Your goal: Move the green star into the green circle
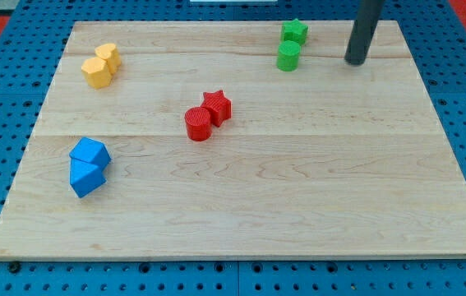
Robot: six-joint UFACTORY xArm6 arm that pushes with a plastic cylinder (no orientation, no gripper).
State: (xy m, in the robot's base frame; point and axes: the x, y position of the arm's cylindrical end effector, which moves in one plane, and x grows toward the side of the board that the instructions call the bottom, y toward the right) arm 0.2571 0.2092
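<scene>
My tip (355, 62) is the blunt, flat-cut lower end of 1 straight round rod, dark charcoal all over, smooth and plain. A faint paler sheen runs lengthwise down it. The rod's upper part is cut off by the view's top.

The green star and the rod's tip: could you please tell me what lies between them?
Nothing: in the camera view only bare board separates my tip from the green star. The green circle sits just below the star, touching it.

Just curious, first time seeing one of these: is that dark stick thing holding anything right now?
My tip: no tool to open or close, holding nothing; it sits to the view's right of the green circle, apart from it.
</scene>
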